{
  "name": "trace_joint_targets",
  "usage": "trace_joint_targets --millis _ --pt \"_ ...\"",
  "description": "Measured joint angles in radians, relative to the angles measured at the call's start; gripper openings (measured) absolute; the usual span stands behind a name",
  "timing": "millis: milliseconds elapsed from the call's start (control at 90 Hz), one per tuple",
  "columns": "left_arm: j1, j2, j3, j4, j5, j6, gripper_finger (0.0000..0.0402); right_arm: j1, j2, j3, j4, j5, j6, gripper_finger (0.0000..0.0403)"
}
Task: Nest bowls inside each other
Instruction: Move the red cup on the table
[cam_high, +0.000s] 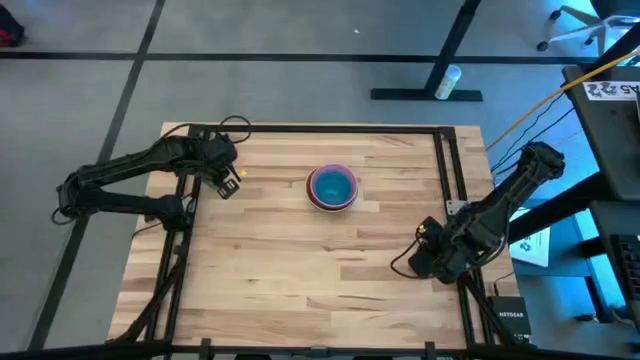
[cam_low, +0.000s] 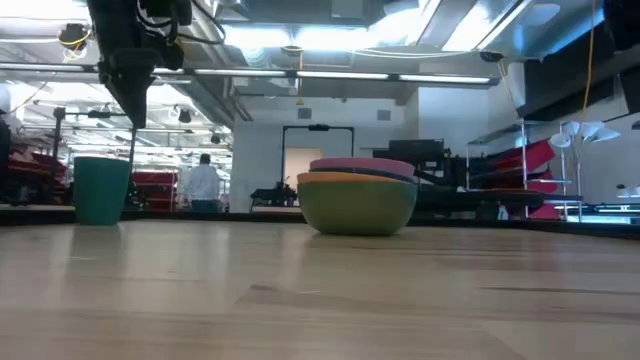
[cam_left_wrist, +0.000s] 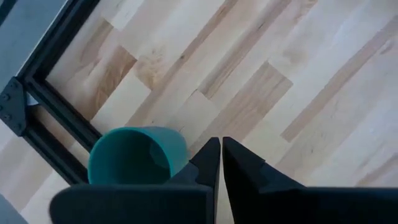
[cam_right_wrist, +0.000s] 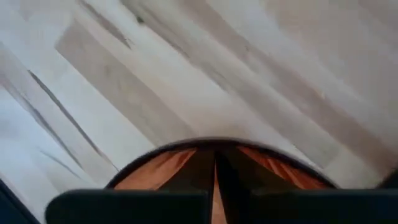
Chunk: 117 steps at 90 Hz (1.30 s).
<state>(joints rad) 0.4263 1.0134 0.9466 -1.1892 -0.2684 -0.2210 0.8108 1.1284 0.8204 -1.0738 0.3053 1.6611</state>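
High view showed the bowls (cam_high: 332, 187) nested in one stack at the bench's (cam_high: 300, 270) middle. The left tool (cam_high: 228, 183) hung closed near the far-left corner above a green cup (cam_left_wrist: 134, 155); the right tool (cam_high: 432, 262), closed, waited near the right edge.

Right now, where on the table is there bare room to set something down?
Bare wood spans the near half of the table, between the bowls and the front edge, and the strip between the bowls and the right gripper. It is crowded at the far left corner, where the left gripper hangs beside the teal cup.
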Motion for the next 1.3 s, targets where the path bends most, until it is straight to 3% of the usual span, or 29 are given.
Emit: trace_joint_targets --millis 222,667,989,1300 --pt "0.0 0.0 0.0 0.0 0.0 0.0 0.0 -0.054 0.0 0.0 0.052 0.053 -0.08 0.0" --pt "-0.001 0.0 0.0 0.002 0.008 0.0 0.0 -0.32 0.0 0.0 0.264 0.038 -0.509 0.0" --pt "-0.001 0.0 0.0 0.017 0.01 0.015 0.0 -0.467 0.025 0.001 0.419 -0.057 -0.742 0.0" --pt "-0.001 0.001 0.0 0.077 0.024 0.029 0.0 -0.573 0.16 0.002 0.649 -0.232 -0.936 0.0"
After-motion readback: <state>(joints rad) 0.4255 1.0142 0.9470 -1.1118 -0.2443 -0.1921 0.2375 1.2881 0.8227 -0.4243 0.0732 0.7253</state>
